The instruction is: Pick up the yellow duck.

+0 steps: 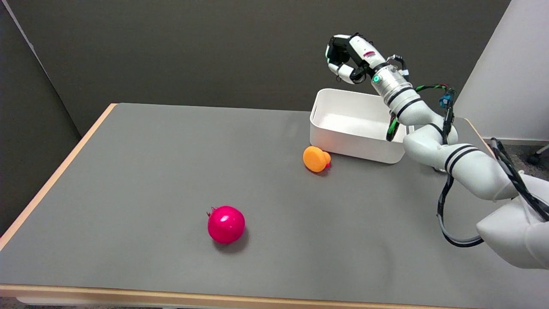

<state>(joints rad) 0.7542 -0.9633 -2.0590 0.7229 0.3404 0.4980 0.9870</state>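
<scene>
Head view. We note the right hand raised high in the air above the far left corner of the white bin, well clear of the table. Its fingers are curled inward toward the palm and we see nothing held between them. The white arm runs from the hand down to the picture's lower right, with black and green cables looped along it.

The yellow duck, which looks orange here, lies on the grey tabletop just beside the bin's near left corner, tipped over, a small red part showing at its right side. We cannot tell whether it touches the bin wall. It is well below the hand and apart from it.

A shiny pink-red pomegranate sits nearer the table's front edge, well apart from the duck.
</scene>
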